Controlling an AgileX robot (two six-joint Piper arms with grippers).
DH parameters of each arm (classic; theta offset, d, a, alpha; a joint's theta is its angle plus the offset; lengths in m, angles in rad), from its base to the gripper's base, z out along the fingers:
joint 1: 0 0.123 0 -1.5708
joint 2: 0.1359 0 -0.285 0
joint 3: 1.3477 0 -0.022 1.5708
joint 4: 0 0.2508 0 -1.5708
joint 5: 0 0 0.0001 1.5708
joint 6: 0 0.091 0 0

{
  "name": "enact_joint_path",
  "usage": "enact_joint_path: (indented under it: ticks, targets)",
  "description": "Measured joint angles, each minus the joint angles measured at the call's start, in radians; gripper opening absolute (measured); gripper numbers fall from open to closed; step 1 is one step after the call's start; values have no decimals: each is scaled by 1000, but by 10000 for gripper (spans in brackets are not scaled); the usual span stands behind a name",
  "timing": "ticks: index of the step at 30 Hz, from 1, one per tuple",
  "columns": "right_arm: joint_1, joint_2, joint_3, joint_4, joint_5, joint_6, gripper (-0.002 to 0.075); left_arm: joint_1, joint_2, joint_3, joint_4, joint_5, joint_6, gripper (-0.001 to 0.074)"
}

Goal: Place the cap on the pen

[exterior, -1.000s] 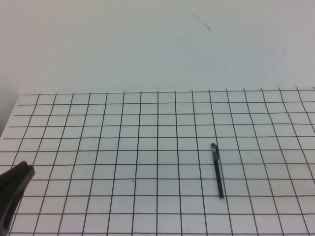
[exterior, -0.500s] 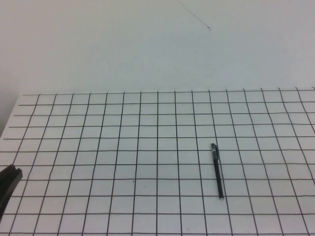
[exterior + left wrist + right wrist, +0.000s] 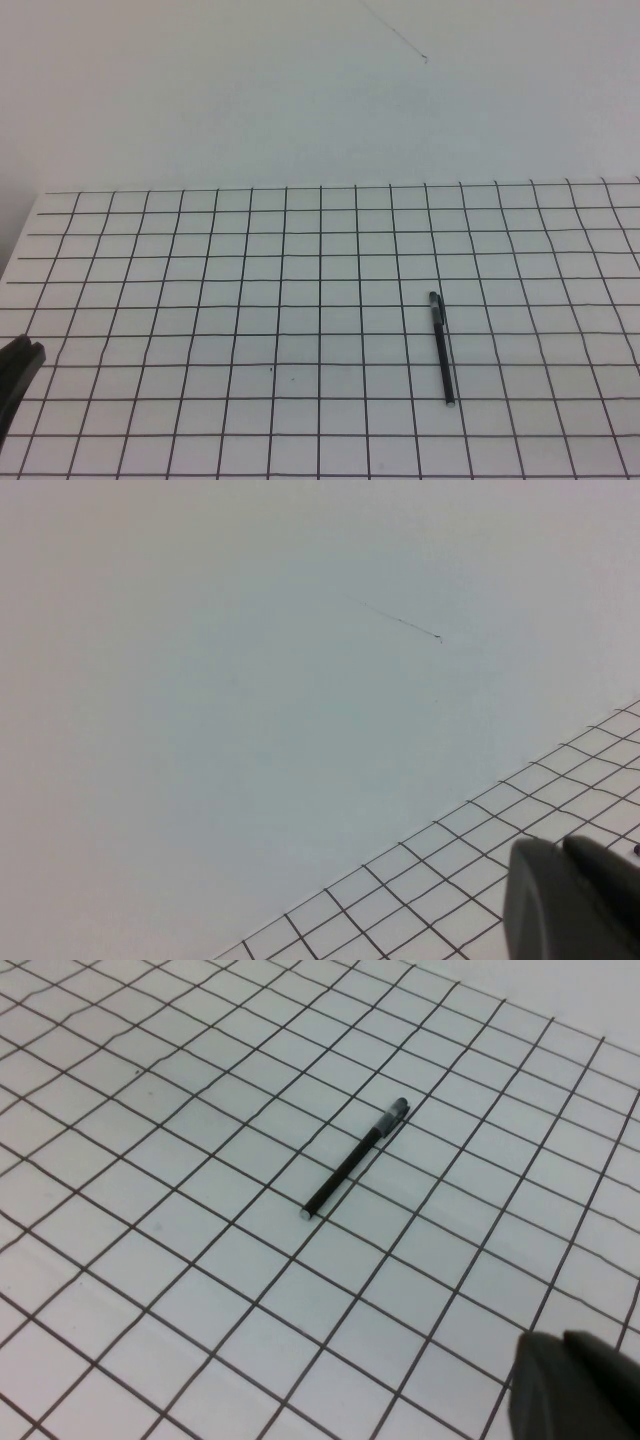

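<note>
Could roll off line if nudged: pen (image 3: 441,347) lying loose toward the surface (image 3: 200,300)'s right edge, left end effector (image 3: 18,362) closed empty at the left edge, right end effector (image 3: 575,1385) closed empty too.

The left gripper (image 3: 20,362) shows as a matte black, smooth wedge with rounded tips. The right gripper (image 3: 580,1385) is likewise dark, rounded, possibly plastic; 2 lobes meet at a thin seam.
</note>
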Motion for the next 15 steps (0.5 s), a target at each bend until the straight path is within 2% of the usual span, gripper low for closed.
enact_joint_path:
  ticks: [15]
  targets:
    - [0, 0, 0, 6, 0, 4, 1, 0, 0, 0, 0, 0, -6, 0]
